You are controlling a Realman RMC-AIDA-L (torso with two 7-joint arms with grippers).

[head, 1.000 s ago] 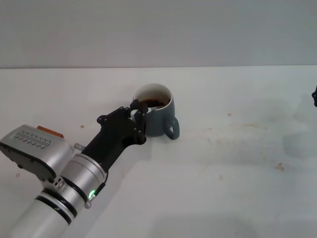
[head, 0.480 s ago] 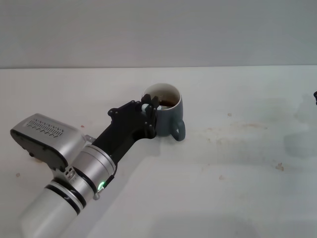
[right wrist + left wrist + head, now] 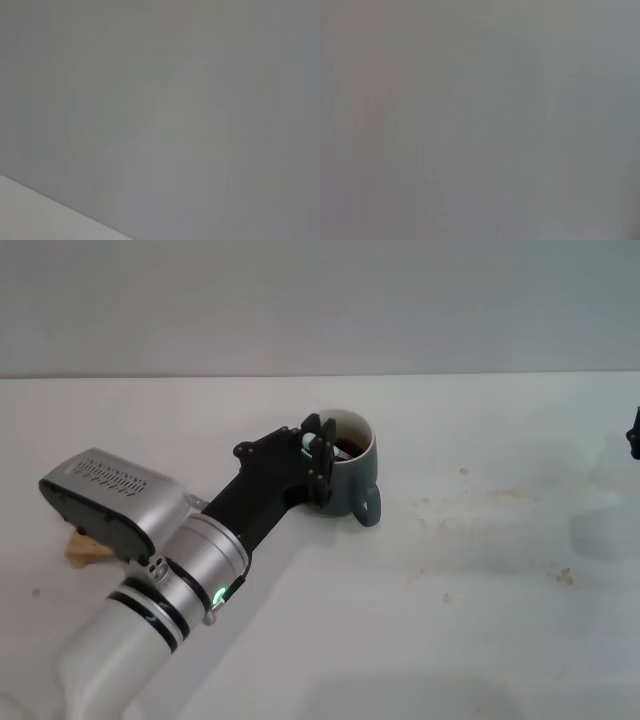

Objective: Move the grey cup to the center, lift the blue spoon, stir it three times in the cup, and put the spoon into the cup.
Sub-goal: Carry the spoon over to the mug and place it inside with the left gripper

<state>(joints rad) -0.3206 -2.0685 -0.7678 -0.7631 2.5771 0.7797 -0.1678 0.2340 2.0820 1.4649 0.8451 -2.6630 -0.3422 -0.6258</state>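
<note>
Now, my notes from the remote station.
Change: the grey cup [image 3: 352, 468] has slid rightward across the table [image 3: 480, 620] with the left gripper [image 3: 318, 455], so I judge the move to centre is underway.
Claw: closed on the spoon's handle at the cup's near rim.
Cup: rounded, glossy slate ceramic, cream inside, dark liquid; its loop handle points away from the claw.
Spoon: partly visible, between the fingers and in the cup.
Right gripper [image 3: 634, 432]: parked, far beyond the cup.
</note>
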